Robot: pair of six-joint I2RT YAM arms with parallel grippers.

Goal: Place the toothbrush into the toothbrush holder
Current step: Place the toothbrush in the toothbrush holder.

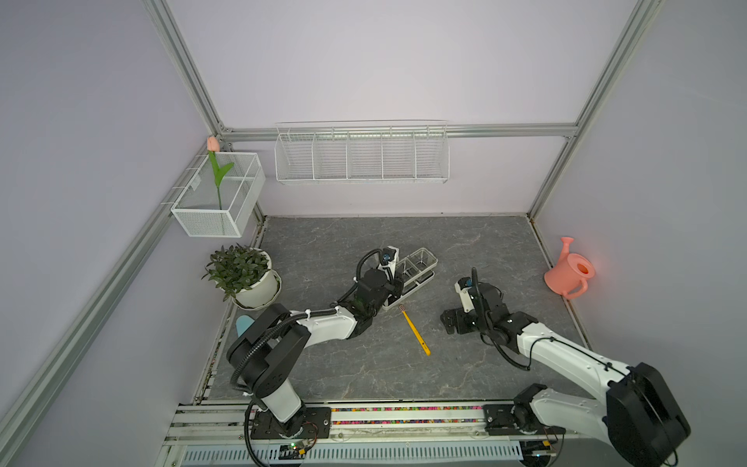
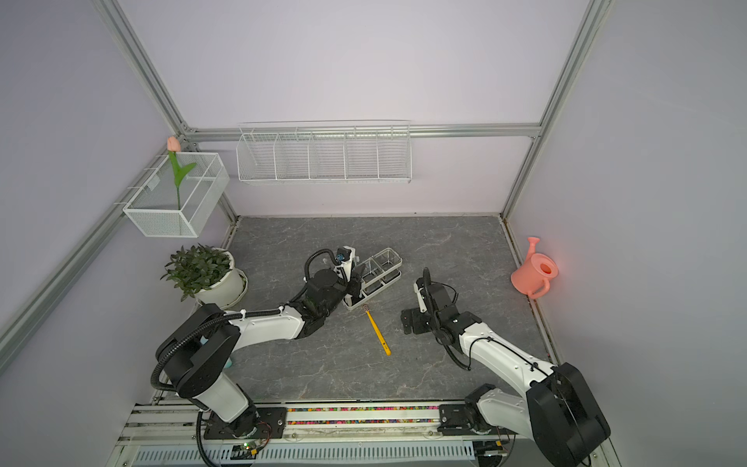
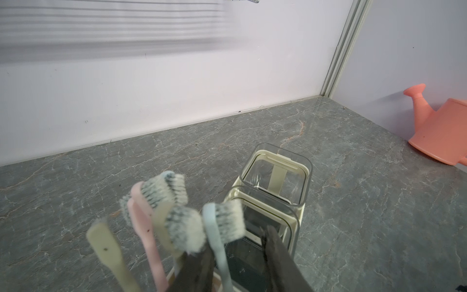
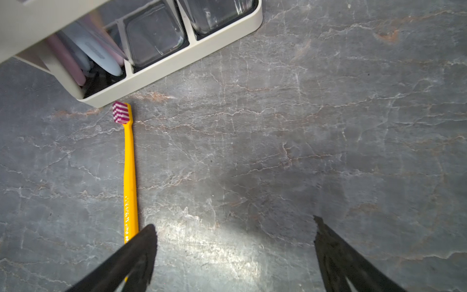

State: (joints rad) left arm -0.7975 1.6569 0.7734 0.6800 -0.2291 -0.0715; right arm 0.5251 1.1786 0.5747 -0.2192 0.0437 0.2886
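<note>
The cream toothbrush holder (image 1: pixel 429 279) (image 2: pixel 394 275) stands mid-table, with clear cups in two compartments (image 3: pixel 278 177). Several toothbrushes stand in its end compartment, among them a pink one (image 3: pixel 141 227) and a cream one (image 3: pixel 103 242). My left gripper (image 3: pixel 235 242) (image 1: pixel 398 285) hangs over that compartment with its jaws apart. A light blue toothbrush (image 3: pixel 214 235) stands between them against one finger and clear of the other. A yellow toothbrush (image 1: pixel 415 330) (image 2: pixel 377 329) (image 4: pixel 130 164) lies flat on the table, bristles next to the holder (image 4: pixel 177 63). My right gripper (image 4: pixel 233 223) (image 1: pixel 454 321) is wide open and empty beside its handle end.
A potted plant (image 1: pixel 242 275) stands at the left edge and a pink watering can (image 1: pixel 570 271) by the right wall. A white mesh box (image 1: pixel 218 194) with a tulip and a long wire basket (image 1: pixel 361 155) hang on the walls above the table.
</note>
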